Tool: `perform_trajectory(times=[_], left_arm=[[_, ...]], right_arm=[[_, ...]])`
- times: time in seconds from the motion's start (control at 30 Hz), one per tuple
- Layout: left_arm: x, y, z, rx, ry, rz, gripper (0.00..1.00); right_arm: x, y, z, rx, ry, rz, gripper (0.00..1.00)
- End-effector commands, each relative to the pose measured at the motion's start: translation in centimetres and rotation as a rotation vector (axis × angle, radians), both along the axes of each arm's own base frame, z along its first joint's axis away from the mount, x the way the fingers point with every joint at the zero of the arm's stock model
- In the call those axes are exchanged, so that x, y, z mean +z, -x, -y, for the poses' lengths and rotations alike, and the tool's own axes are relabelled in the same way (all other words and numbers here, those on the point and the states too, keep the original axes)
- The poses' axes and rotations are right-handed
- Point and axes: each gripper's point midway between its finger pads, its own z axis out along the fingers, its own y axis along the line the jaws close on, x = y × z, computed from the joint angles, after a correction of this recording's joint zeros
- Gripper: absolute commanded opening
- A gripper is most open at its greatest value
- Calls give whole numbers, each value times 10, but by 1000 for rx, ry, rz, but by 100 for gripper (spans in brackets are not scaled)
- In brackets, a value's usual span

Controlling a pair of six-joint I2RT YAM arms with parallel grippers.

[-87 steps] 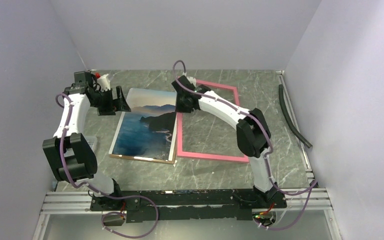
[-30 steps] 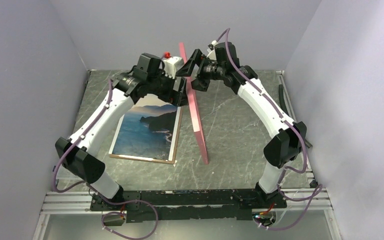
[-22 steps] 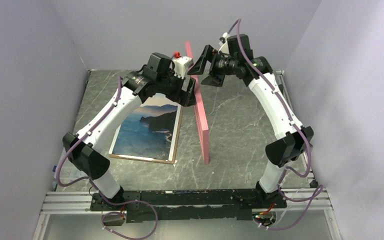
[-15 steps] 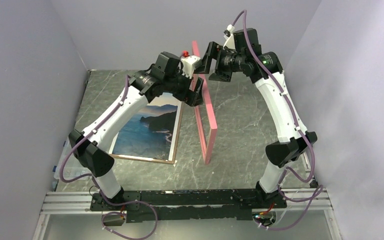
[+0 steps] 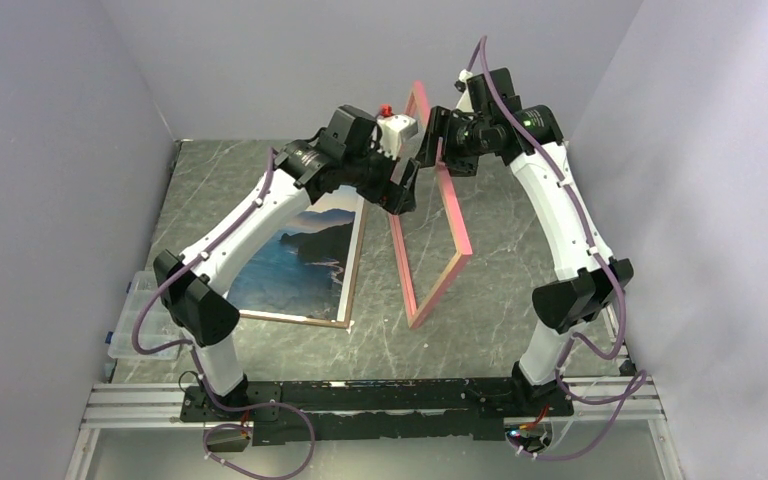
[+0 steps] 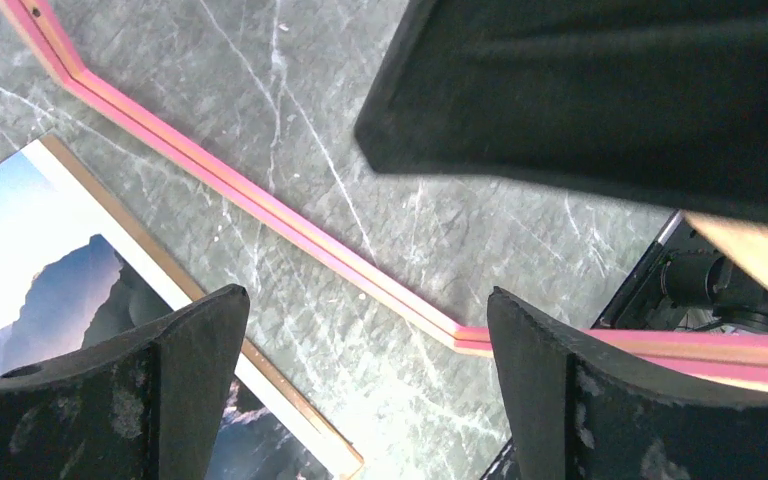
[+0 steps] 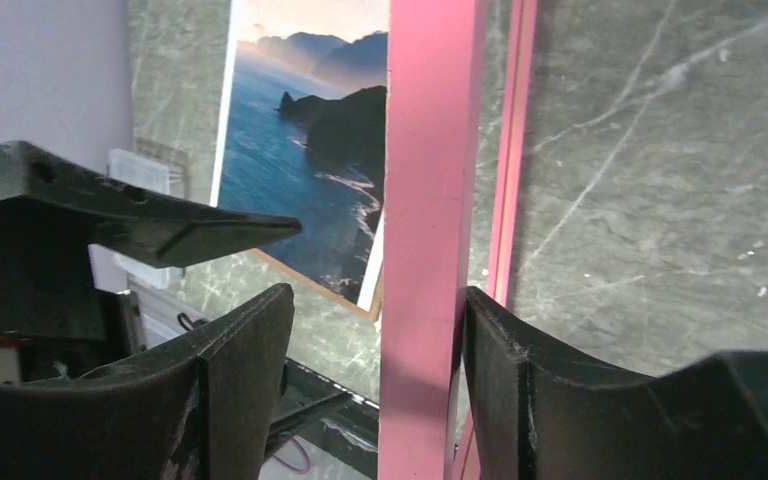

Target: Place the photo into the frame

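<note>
**Frame on edge between two grippers, photo flat on the table**

The left gripper [image 6: 365,318] has its jaws spread wide and carries nothing. Below it and to its left lies the photo [image 5: 290,260], face up on a brown board [image 5: 285,318], flat on the table [image 5: 490,320].

Just to the right of this gripper stands the frame [image 5: 442,288]. It rests on its lower edge, leans over, and is apart from the photo.

The right gripper [image 7: 375,300] has the upper bar of the frame between its fingers. One finger lies against the bar, but on the other side a gap shows, so the jaws are not closed on it.

I judge the step in hand to be lowering the frame to the right, away from the photo. To do it well, the right jaws should first close firmly on the bar. The left gripper can then steady the near face. The lower edge should work as a hinge, and the frame should go down slowly.

I can read no brand, label or writing in any view.
</note>
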Motion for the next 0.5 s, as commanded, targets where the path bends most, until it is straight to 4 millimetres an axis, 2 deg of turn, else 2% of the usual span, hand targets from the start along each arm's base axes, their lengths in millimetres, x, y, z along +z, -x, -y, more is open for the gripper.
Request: perform_trajectory(times=[0.0,0.27,0.37,0.47], left_arm=[[24,6,-29,34,13,35,95],[-7,-19,-103,165,-78,-22,95],[-19,-23,-118,196,-130,0,95],[-37,-22,-123,203,-157,-14,95]], right_arm=[[10,6,24,-32,69,47,63],[-18,17,63,-107,248,26,58],[-29,23,75,-140,287,19,55],[-40,29,85,-168,314,15,48]])
